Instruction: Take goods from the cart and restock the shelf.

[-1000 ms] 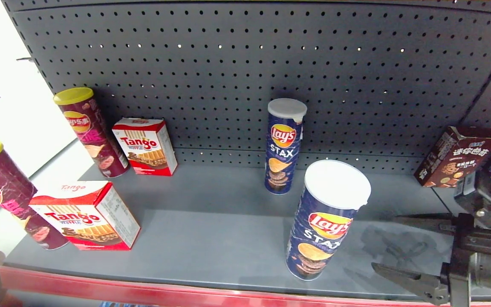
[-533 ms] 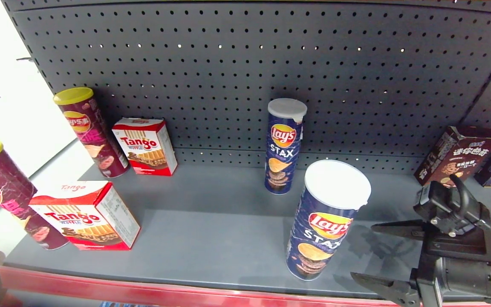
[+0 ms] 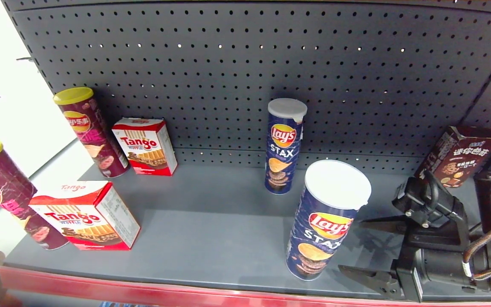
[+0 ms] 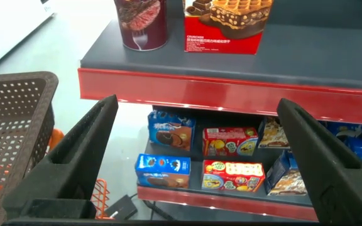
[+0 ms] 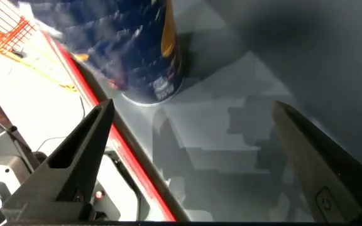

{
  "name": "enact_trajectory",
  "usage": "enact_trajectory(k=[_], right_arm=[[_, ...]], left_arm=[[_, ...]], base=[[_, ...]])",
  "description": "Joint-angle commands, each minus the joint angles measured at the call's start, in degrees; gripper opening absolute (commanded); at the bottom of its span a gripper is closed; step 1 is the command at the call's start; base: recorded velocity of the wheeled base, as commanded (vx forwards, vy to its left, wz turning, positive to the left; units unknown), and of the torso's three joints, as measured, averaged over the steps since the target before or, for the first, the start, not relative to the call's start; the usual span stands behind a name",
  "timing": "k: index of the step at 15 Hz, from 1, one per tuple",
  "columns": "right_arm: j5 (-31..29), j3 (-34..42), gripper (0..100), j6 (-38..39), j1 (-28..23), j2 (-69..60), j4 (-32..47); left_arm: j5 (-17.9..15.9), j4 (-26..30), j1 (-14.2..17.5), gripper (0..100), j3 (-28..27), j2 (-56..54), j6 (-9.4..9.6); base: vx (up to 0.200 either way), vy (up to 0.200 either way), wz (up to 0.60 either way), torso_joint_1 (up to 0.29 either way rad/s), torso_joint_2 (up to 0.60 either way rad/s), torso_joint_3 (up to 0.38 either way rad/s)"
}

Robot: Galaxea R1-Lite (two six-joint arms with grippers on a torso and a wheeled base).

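Note:
On the grey shelf (image 3: 211,230), a blue chip can with a white lid (image 3: 328,217) stands upright near the front edge, with a second blue can (image 3: 284,147) behind it. My right gripper (image 3: 353,246) is open and empty just right of the near can, low over the shelf. The right wrist view has that can (image 5: 124,44) beyond the right gripper (image 5: 190,110). My left gripper (image 4: 197,103) hangs open and empty below the shelf's red front edge (image 4: 231,85), beside the dark mesh cart basket (image 4: 11,125).
Two maroon cans (image 3: 90,130) (image 3: 2,192) and two red wafer boxes (image 3: 147,145) (image 3: 88,215) stand on the left. Brown boxes (image 3: 458,155) lean at the right end. A perforated back panel (image 3: 245,64) closes the rear. Lower shelves hold small snack boxes (image 4: 231,169).
My right gripper has moved left along the shelf toward the near blue can, staying open. The goods on the shelf have not moved.

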Motion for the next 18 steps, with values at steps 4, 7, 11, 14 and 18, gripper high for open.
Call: enact_trajectory(k=[4,7,11,14,18], right_arm=[[0.0,-2.5,100,-0.1,-0.1,2.9,0.0],[0.0,-3.1,100,-0.1,-0.6,3.7,-0.2],[0.0,-3.7,100,-0.1,-1.9,4.4,-0.3],[-0.1,-3.5,100,-0.1,-3.1,4.5,-1.3],[-0.1,-3.6,100,-0.1,-3.7,4.2,-1.3]], left_arm=[[0.0,0.0,0.0,100,0.0,0.1,-0.04],[0.0,0.0,0.0,100,0.0,0.1,-0.04],[0.0,0.0,0.0,100,0.0,0.1,-0.04],[-0.1,0.0,0.0,100,0.0,0.1,-0.04],[-0.1,0.0,0.0,100,0.0,0.1,-0.04]], base=[[0.0,0.0,0.0,0.0,0.0,0.0],[0.0,0.0,0.0,0.0,0.0,0.0],[0.0,0.0,0.0,0.0,0.0,0.0],[0.0,0.0,0.0,0.0,0.0,0.0],[0.0,0.0,0.0,0.0,0.0,0.0]])
